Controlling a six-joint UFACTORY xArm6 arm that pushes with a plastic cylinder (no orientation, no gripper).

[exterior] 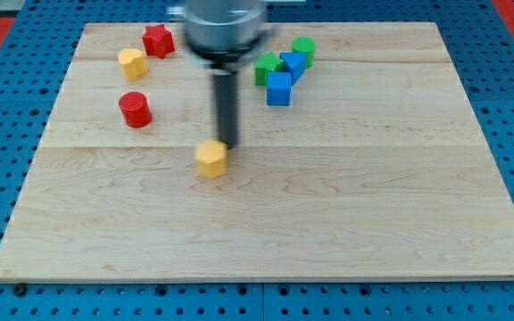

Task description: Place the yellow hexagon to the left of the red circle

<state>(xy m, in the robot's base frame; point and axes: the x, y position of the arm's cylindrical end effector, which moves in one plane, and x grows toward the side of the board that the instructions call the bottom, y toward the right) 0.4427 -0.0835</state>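
my tip [227, 143]: bare blurred rod, gripping nothing, just far-right of yellow hexagon [211, 159] | red circle [135, 109]: far-left | pale wood-grain board [328, 223]

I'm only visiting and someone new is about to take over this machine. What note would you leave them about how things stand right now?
My tip is on the board, just above and to the right of the yellow hexagon, close to it; motion blur hides whether they touch.
The red circle sits up and to the view's left of the hexagon.
A second yellow block and a red star lie near the top left; two blue blocks and two green ones cluster at the top.
Done: nothing final.
Left: the hexagon is on the circle's right and lower; it must go round to the circle's left.
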